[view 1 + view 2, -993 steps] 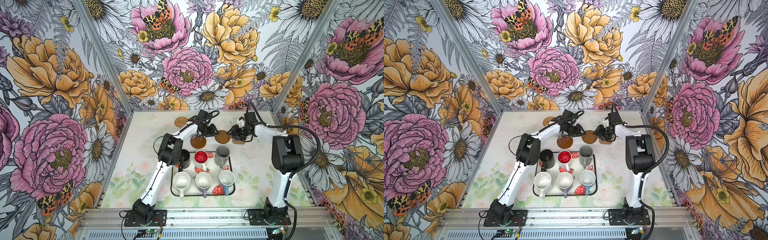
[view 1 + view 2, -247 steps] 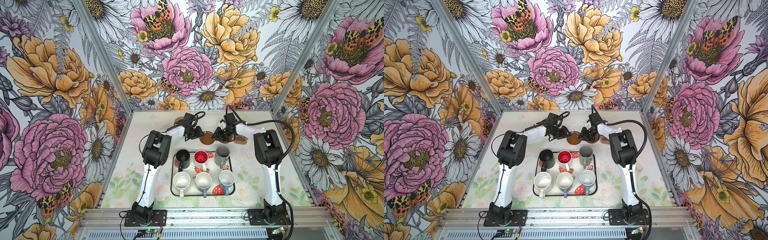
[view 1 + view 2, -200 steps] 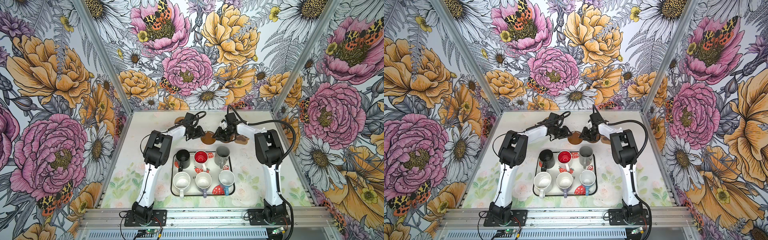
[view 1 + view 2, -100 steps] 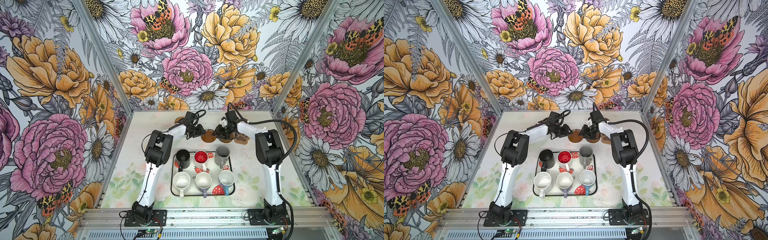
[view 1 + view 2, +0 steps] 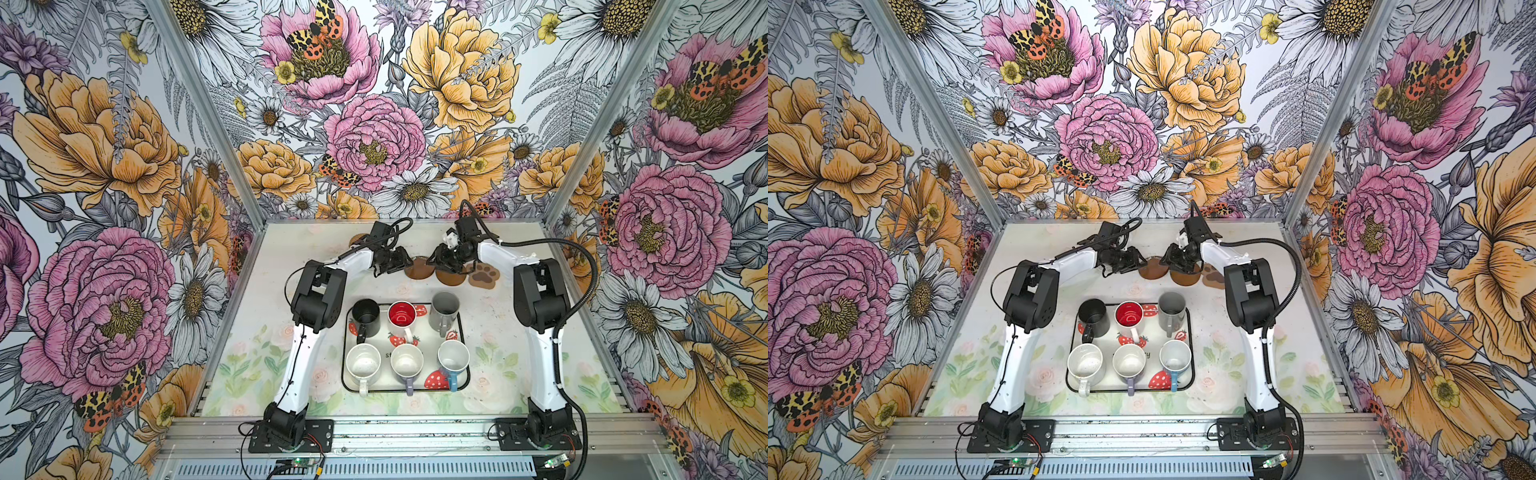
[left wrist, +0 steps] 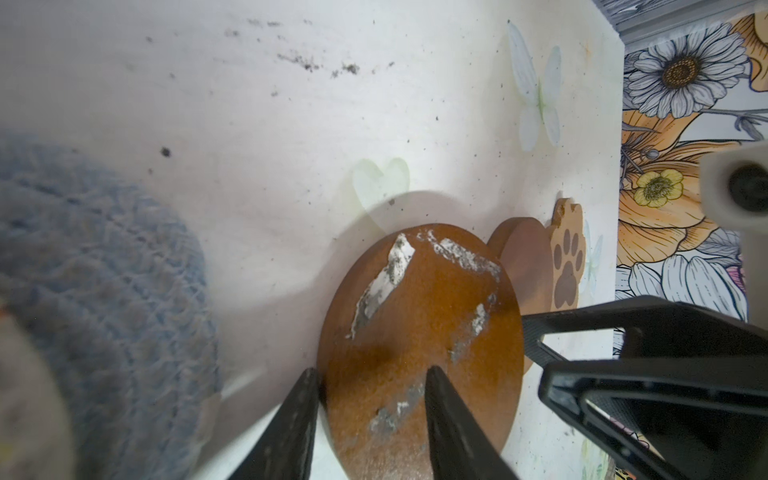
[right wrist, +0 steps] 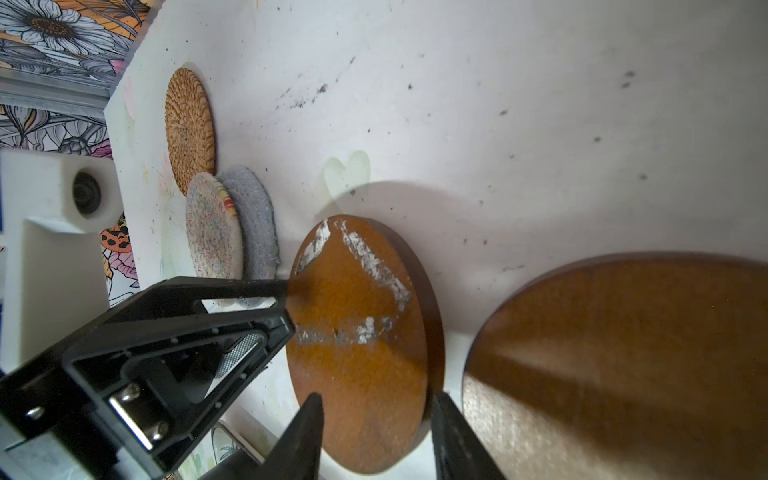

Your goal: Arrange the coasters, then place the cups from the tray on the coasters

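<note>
The brown coaster (image 5: 417, 269) is by the middle of the tabletop's far edge, past the tray (image 5: 422, 311). It is tipped up off the tabletop, and a round shadow lies under it. It looks flat, thin and hard, like a bit of board, so I think it is light and will not bend. Its smooth face could slip. The best place to take it is the rim, with one finger on top and one below.

The left gripper (image 6: 370, 374) has the rim between its two fingers but does not pinch it. The right gripper (image 7: 376, 399) has its fingers apart. The coaster's edge shows between them, but I cannot tell if they touch it.

Both arms stretch long and low to the far edge. The grippers point at each other across the coaster. The elbows stand up on each side of the tray. A second brown coaster (image 5: 451, 277) lies flat just beside the first one. All six cups (image 5: 402, 319) sit in the tray.
</note>
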`<control>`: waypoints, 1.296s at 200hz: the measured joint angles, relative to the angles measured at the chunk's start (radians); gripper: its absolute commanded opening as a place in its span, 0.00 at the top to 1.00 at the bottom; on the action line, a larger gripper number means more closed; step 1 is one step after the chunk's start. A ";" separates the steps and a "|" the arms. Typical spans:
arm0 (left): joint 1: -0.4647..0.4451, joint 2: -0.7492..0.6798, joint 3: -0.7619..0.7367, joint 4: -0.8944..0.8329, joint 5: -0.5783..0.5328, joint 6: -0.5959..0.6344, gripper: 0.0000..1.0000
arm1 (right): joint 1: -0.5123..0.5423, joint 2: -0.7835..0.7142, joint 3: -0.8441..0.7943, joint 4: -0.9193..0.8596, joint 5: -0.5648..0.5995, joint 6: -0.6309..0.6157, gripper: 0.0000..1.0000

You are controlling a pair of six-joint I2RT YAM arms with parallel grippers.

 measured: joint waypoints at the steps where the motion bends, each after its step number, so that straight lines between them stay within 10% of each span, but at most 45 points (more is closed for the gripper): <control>1: 0.000 0.000 0.000 0.000 0.000 0.000 0.56 | 0.000 0.000 0.000 0.000 0.000 0.000 0.55; 259: 0.035 -0.084 -0.144 0.039 0.021 -0.014 0.56 | -0.023 -0.089 -0.068 0.001 -0.023 -0.030 0.50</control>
